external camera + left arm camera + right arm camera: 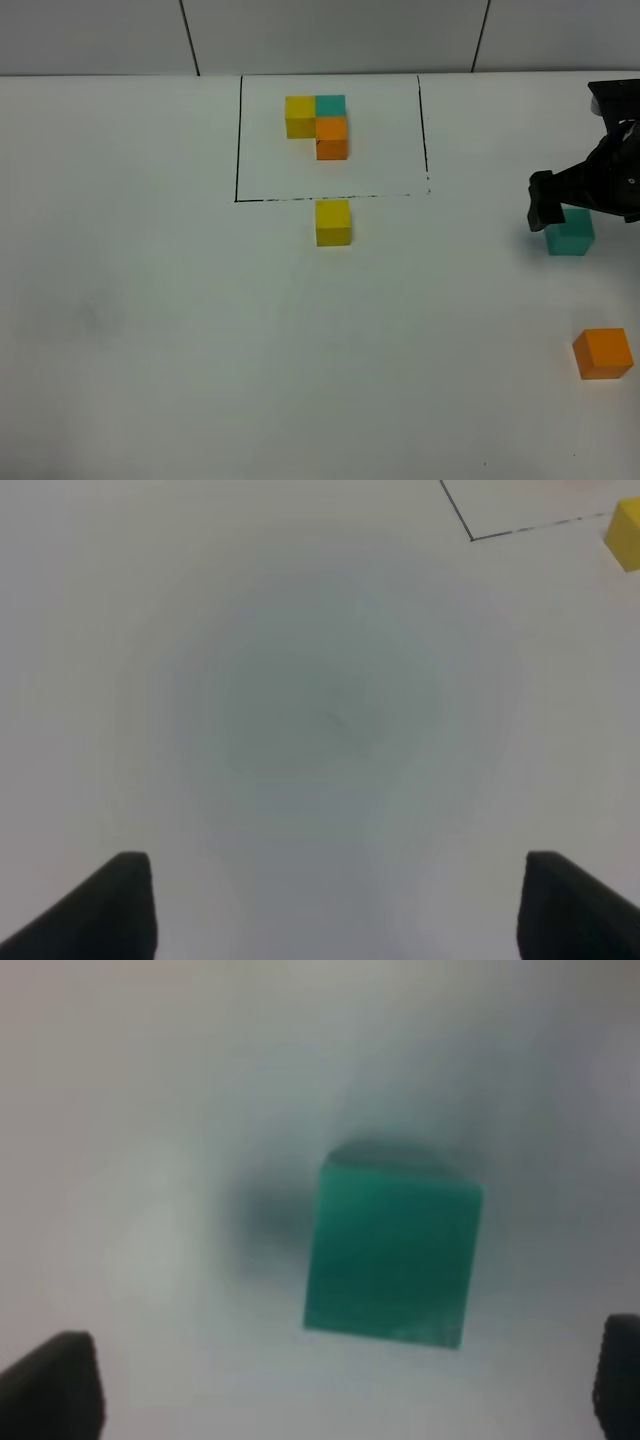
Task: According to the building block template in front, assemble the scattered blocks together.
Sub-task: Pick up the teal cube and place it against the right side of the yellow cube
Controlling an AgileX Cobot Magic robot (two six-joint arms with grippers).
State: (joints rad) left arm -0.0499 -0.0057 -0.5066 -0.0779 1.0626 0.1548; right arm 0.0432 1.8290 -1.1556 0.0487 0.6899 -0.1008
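Note:
The building block template (318, 121) lies at the back inside a black-lined rectangle: yellow and teal side by side, orange against the teal. The scattered blocks are apart: a yellow cube (333, 222) just in front of the rectangle, a teal cube (570, 238) at the right, an orange cube (602, 353) at the front right. My right gripper (585, 200) hovers over the teal cube (395, 1260), open, with its fingertips (50, 1385) wide on either side of it. My left gripper (340, 920) is open and empty over bare table; the yellow cube (625, 535) shows at that view's edge.
The black rectangle outline (237, 140) marks the template area on the white table; its corner shows in the left wrist view (472, 538). A tiled wall runs along the table's back edge. The left arm is out of the exterior high view.

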